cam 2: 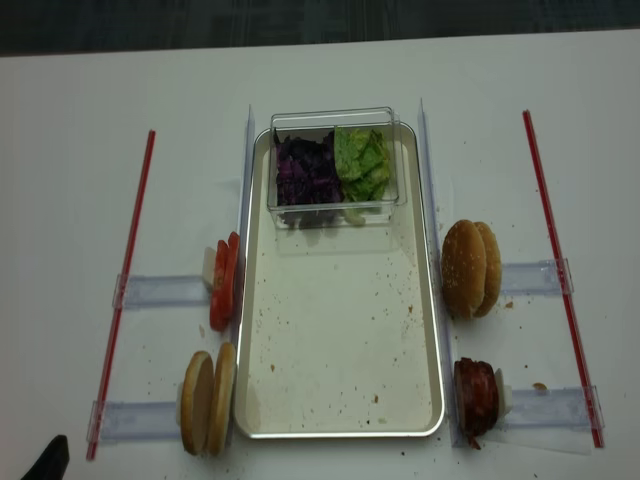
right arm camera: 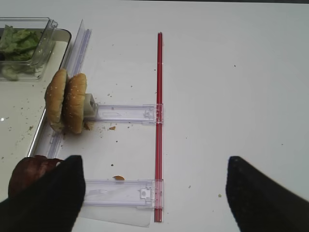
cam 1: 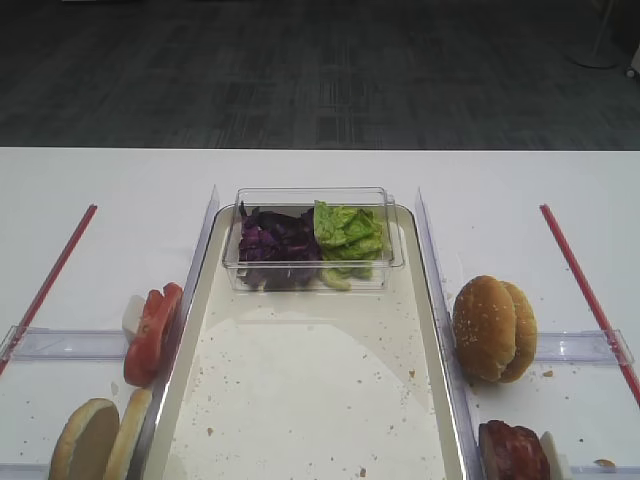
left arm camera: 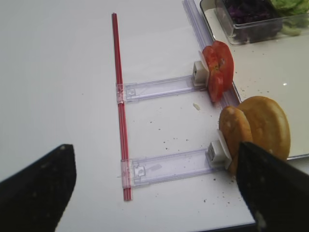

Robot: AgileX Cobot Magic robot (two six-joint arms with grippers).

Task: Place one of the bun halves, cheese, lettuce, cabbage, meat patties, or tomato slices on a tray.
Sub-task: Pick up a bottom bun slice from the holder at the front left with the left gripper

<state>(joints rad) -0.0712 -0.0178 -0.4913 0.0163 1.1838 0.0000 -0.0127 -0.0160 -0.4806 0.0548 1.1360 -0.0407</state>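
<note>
2 bun halves [left arm camera: 256, 133] stand just beside the wide-spread left claw [left arm camera: 159, 193].

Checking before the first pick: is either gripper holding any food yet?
No. The left gripper and right gripper both stand open over bare table, holding nothing.

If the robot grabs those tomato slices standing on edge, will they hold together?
Probably not well. The tomato slices look wet and thin, so likely slippery and floppy. They stand on edge against a white block, so a nudge may tip them.
</note>
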